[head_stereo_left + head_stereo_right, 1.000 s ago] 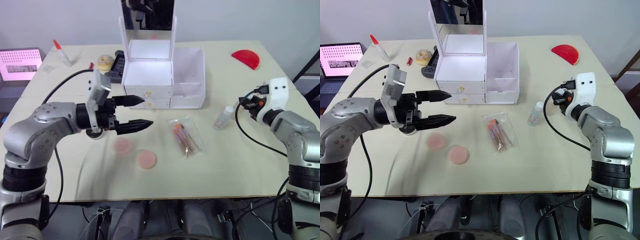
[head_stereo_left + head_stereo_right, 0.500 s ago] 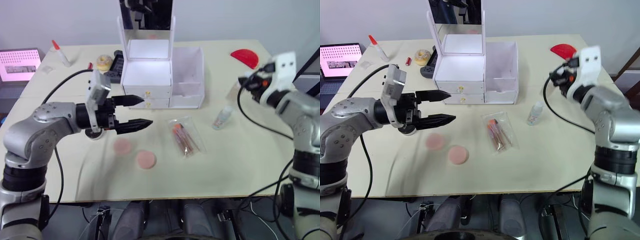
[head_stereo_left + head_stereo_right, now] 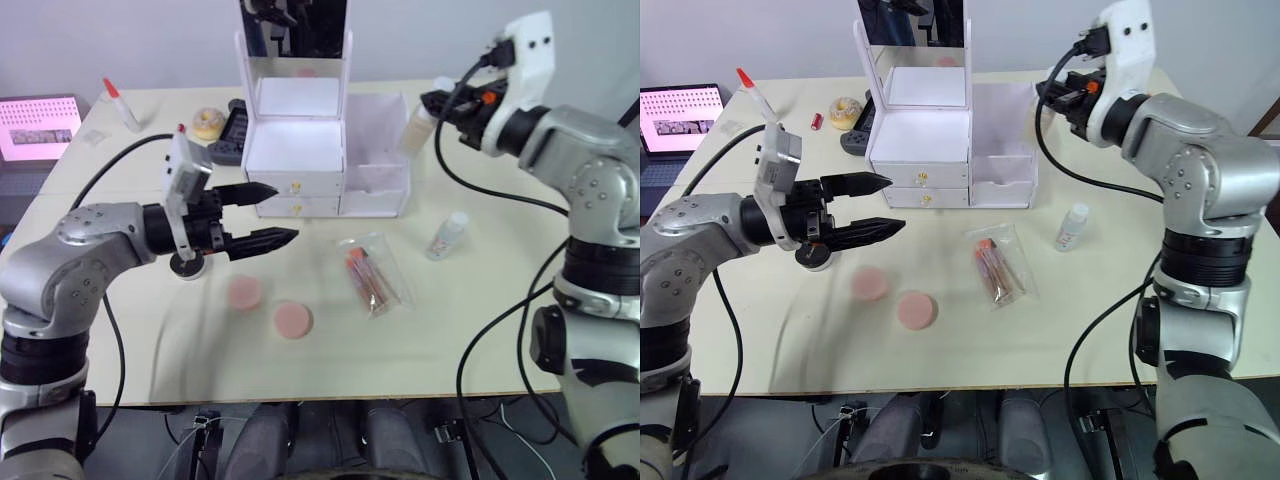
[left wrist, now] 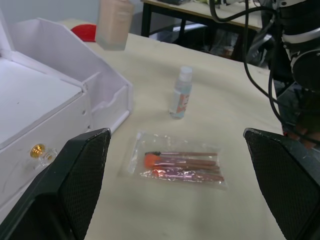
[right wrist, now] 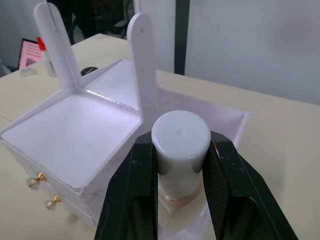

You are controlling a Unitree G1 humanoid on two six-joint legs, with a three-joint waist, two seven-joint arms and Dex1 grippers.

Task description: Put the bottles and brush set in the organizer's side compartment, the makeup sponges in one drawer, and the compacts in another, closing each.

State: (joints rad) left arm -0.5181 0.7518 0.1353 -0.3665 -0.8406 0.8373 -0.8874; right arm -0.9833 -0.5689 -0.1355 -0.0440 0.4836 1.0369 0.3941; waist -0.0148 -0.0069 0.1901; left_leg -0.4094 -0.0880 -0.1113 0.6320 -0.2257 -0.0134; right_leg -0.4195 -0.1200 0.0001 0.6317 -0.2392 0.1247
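Observation:
The white organizer [image 3: 296, 150] stands at the table's back centre, both gold-knobbed drawers shut. My right gripper [image 3: 436, 106] is shut on a beige bottle [image 3: 418, 124] with a white cap [image 5: 180, 134], held in the air over the side compartment [image 3: 376, 150]. A small clear bottle [image 3: 447, 235] stands on the table to the right. The bagged brush set [image 3: 372, 277] lies in front of the organizer. Two pink makeup sponges [image 3: 245, 292] [image 3: 292, 320] lie front left. My left gripper [image 3: 283, 211] hovers open left of the drawers, above one black-lidded compact [image 3: 188, 266].
A black gadget [image 3: 232, 135], a yellowish ring roll [image 3: 209, 124] and a red-capped glue bottle [image 3: 122, 105] lie behind and left of the organizer. A pink-lit screen [image 3: 40, 127] sits beyond the left edge. A red object [image 4: 87, 31] lies at the back right.
My right arm has swung up and to the left from the table's right side, carrying the beige bottle over the side compartment. The left gripper has barely moved.

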